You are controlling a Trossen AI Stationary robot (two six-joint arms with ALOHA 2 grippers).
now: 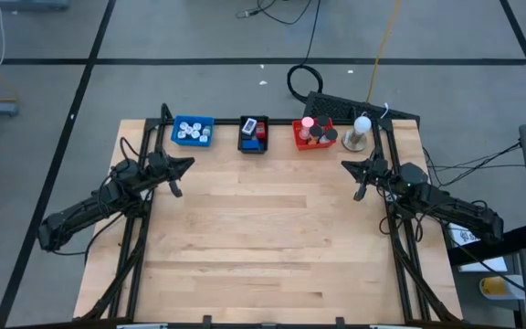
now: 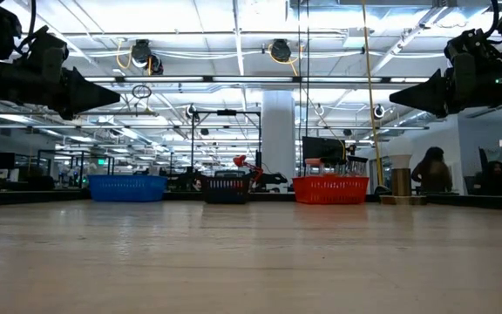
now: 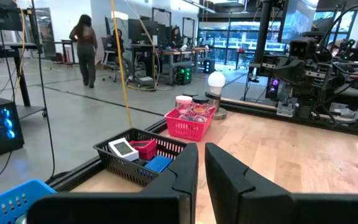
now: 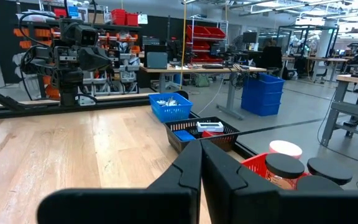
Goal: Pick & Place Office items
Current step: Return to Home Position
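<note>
Office items (image 1: 193,133) are all binned, none loose on the desk (image 1: 263,247). Three bins sit in a row at the far edge:
- blue bin (image 1: 177,122): small white/silver pieces
- black bin (image 1: 265,119): flat white, red and blue pieces, clear in the left wrist view
- red bin (image 1: 298,142): upright cylinders with pink and black tops

White ball-topped stand (image 1: 362,129) sits just beside the red bin, on the right arm's side.

Left end effector (image 1: 181,174) hangs above the left side of the desk, near the blue bin but apart from it. Fingers are closed to a thin slit, nothing between them. Right end effector (image 1: 354,177) mirrors it on the right side, near the stand. Fingers are together and empty. The low view shows both well above the wood, pointing inward at each other.

Step in hand, judged: sorting looks done and the arms are parking, nearly finished.

To do it well:
- keep both end effectors closed and high, so nothing clips a bin rim or the stand
- pull each arm back along its own side, no crossing the centre
- right arm needs the most care, since the stand is close and looks top-heavy
- move slowly and evenly so the cylinders in the red bin aren't jolted
- end symmetric, wrists level

Main risk is a sideways swing into the stand.
</note>
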